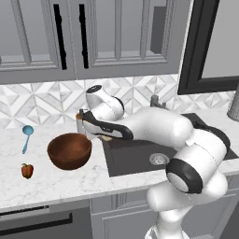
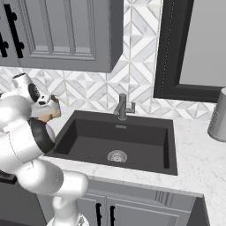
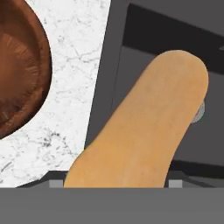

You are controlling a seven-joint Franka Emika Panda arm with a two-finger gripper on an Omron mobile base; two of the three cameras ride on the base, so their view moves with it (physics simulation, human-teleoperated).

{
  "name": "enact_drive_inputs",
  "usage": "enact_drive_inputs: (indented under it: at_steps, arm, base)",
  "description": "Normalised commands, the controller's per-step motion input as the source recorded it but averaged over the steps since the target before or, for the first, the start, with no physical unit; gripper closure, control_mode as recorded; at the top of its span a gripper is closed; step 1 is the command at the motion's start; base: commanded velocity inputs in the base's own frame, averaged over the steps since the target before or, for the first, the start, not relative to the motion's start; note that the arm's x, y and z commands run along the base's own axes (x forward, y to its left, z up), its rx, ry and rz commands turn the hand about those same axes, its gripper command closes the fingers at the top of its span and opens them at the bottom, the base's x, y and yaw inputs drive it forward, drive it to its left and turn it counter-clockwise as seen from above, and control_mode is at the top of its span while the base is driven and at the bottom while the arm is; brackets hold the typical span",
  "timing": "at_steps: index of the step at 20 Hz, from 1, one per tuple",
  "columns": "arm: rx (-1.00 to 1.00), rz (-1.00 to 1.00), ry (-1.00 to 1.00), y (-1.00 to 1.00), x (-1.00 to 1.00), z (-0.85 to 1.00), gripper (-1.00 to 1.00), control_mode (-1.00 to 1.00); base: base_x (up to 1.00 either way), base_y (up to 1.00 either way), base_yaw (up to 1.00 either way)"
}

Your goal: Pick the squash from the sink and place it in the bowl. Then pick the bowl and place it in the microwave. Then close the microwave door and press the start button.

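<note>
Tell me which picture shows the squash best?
The hand view: the squash looms big and tan there, held in the gripper above the sink's edge. The left base view shows a sliver under the hand, and the right base view a small tan bit.

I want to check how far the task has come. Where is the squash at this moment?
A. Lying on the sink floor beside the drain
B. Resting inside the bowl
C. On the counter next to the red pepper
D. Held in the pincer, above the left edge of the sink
D: the squash sits in the pincer over the sink edge, and the bowl beside it holds nothing.
</note>
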Motion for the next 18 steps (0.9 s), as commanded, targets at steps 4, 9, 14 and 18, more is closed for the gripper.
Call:
enact_drive_inputs:
  at_steps: [4,9,14,18]
  arm:
    - [-0.04,0.14,0.05,1.0,0.0,0.27,1.0,-1.0]
    - [-0.03,0.1,0.09,0.99,0.0,-0.05,1.0,-1.0]
    - [-0.03,0.02,0.05,0.59,0.04,-0.49,1.0,-1.0]
    - [-0.02,0.0,0.0,0.17,0.09,-0.66,1.0,-1.0]
  base:
    - [0.0,0.0,0.0]
    - [0.0,0.0,0.0]
    - [0.0,0.0,0.0]
    - [0.0,0.0,0.0]
